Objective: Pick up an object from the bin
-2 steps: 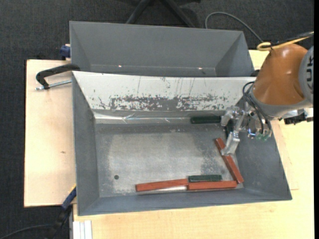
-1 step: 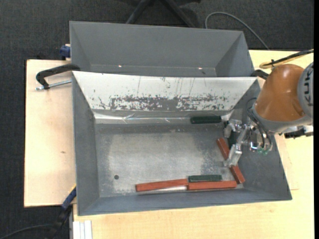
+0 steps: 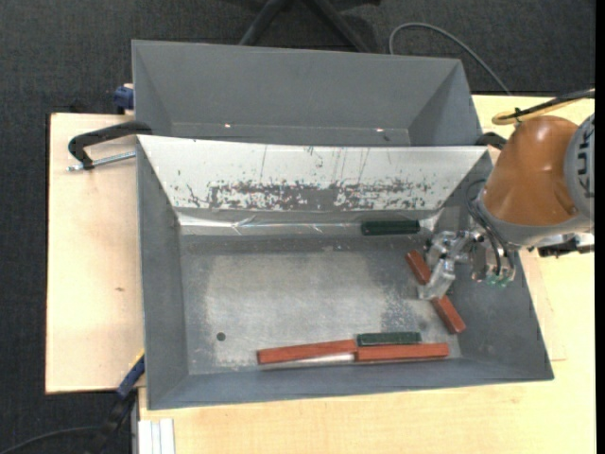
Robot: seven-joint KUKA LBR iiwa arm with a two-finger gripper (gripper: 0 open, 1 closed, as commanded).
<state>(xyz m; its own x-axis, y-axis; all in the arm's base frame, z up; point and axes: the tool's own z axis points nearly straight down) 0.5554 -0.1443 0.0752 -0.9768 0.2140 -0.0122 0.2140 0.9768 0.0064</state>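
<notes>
My gripper point(image 3: 441, 270) hangs low at the right side of the bin, close to the right wall. A red-brown stick piece point(image 3: 417, 266) pokes out at its upper left, and another red-brown piece point(image 3: 451, 316) shows just below it to the right. The gripper hides whether these are one slanted stick or two. A dark green bar point(image 3: 389, 226) lies a little above, along the foot of the back wall.
Along the front wall lie two long red bars end to end, one on the left point(image 3: 304, 354) and one on the right point(image 3: 403, 352), with a small dark green block point(image 3: 388, 339) against the right one. A tiny dark speck point(image 3: 220, 338) sits on the floor at front left.
</notes>
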